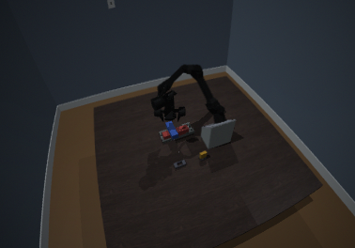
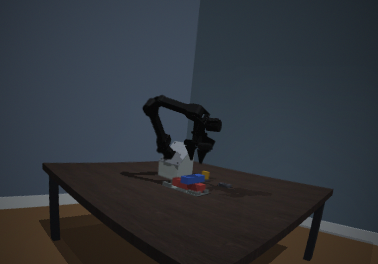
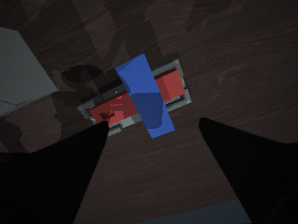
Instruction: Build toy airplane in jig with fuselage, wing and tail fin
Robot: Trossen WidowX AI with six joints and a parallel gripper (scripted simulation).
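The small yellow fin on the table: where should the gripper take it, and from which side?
Probably from straight above, with the open gripper closing across the fin's upper body. It lies free on the table, apart from the jig, so the fingers have room on both sides. The white box stands close behind it, so a sideways approach looks tighter. Its tab is too small to see.

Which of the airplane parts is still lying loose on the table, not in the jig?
The small yellow tail fin lies alone on the table in front of the white block. The red fuselage sits in the cradle, with the blue wing across it.
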